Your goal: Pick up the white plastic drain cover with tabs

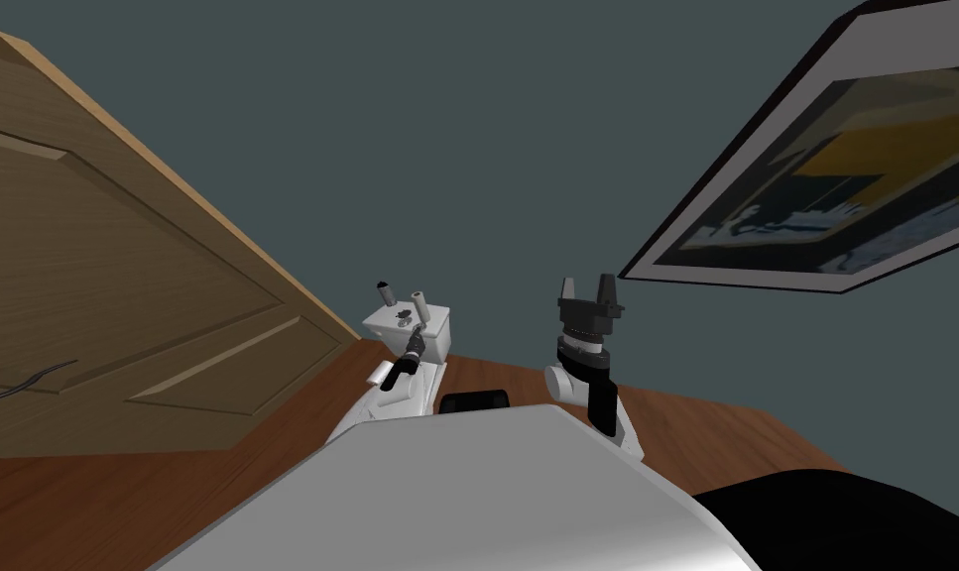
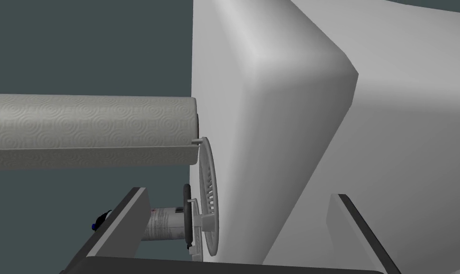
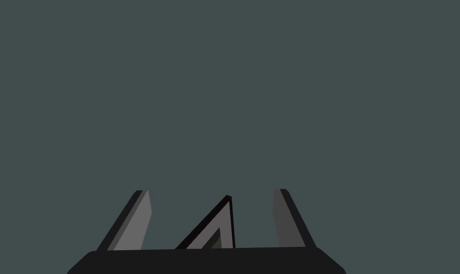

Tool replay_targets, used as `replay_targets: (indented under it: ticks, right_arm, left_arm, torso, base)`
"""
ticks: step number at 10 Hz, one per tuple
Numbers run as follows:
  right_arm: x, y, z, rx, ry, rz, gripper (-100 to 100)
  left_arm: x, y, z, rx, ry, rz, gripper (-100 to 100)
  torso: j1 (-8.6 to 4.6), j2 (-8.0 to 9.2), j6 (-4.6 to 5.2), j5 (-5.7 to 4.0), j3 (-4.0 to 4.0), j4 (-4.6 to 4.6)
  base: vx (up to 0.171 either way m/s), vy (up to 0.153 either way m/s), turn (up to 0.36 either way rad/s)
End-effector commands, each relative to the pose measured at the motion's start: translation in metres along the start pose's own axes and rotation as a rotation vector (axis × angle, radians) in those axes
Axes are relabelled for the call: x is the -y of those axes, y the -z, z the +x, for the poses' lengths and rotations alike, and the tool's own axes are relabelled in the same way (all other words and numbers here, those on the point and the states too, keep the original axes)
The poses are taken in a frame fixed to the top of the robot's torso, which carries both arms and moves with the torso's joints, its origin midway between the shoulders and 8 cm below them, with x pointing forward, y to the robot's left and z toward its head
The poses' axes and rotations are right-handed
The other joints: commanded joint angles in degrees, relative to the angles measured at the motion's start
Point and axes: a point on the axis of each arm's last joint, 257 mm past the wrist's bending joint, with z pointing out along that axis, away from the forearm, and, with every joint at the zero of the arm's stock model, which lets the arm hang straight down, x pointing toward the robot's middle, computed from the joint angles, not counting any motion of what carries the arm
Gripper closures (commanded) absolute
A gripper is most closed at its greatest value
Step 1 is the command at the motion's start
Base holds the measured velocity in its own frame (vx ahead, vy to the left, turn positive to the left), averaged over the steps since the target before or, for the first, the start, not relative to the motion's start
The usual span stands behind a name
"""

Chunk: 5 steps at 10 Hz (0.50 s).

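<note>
Our left jaws stand wide apart and empty at a white box (image 2: 319, 119). On its top a paper roll (image 2: 91, 128) stands upright, with a small bottle (image 2: 164, 223) near it. The drain cover (image 2: 208, 200), a slotted white disc, lies flat on the box at the foot of both, between the jaws and touched by neither. Further right, our right jaws are raised, open and holding nothing.
</note>
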Motion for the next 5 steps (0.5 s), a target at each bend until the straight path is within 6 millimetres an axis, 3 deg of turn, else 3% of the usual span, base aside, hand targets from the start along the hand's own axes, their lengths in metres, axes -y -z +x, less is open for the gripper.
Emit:
replay_targets:
  ticks: [1, 3, 4, 5]
  right_arm:
    - [0.0, 0.0, 0.0, 0.0, 0.0, 0.0, 0]
    - [0.0, 0.0, 0.0, 0.0, 0.0, 0.0, 0]
    - [0.0, 0.0, 0.0, 0.0, 0.0, 0.0, 0]
    - [0.0, 0.0, 0.0, 0.0, 0.0, 0.0, 0]
  left_arm:
    - [0.013, -0.013, -0.009, 0.001, -0.006, 0.032, -100]
    - [0.014, -0.026, -0.001, -0.011, -0.005, 0.029, -100]
    - [-0.007, -0.025, -0.004, -0.004, -0.006, -0.013, -100]
    - [-0.009, -0.024, -0.005, -0.003, -0.006, -0.017, -100]
  torso:
    - [0.0, 0.0, 0.0, 0.0, 0.0, 0.0]
    - [-0.1, 0.24, 0.01, -0.02, 0.13, 0.05]
    - [-0.05, 0.18, 0.02, -0.01, 0.11, 0.04]
    - [0.0, 0.06, 0.03, 0.02, 0.03, 0.01]
  base:
    - [-0.057, -0.031, -0.059]
    - [-0.068, -0.021, -0.01]
    - [-0.018, 0.002, 0.003]
    - [0.0, 0.0, 0.0]
